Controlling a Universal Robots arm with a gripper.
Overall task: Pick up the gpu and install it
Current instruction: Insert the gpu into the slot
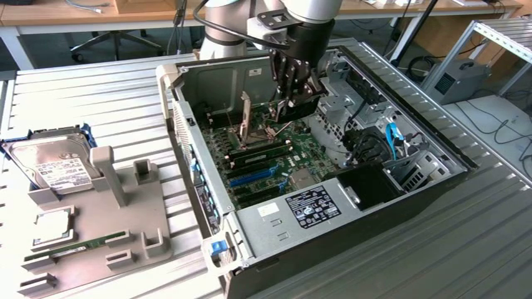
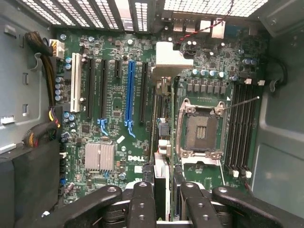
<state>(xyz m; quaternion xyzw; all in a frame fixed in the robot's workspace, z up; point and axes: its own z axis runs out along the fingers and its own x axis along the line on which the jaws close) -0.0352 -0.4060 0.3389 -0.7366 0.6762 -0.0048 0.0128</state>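
The open computer case [image 1: 432,140] lies on its side with the green motherboard [image 1: 295,149] facing up. My gripper [image 1: 293,87] reaches down into it near the far end. Seen from the wrist, the gripper [image 2: 161,190] is shut on the gpu [image 2: 161,133], which shows edge-on as a thin dark card between the black fingers [image 2: 142,204]. The card's silver end bracket [image 2: 168,59] points at the case's rear wall. The card hangs above the board, between a black slot [image 2: 142,90] and the CPU socket [image 2: 202,128]. The long blue slot [image 2: 129,90] lies a little off to one side.
On the exterior view's left a grey parts holder [image 1: 108,187] stands on the slatted table, with a silver hard drive [image 1: 58,168], a square processor chip [image 1: 52,227] and a green memory stick [image 1: 79,246]. Cable bundles [image 1: 374,146] and the drive cage crowd the case's right side.
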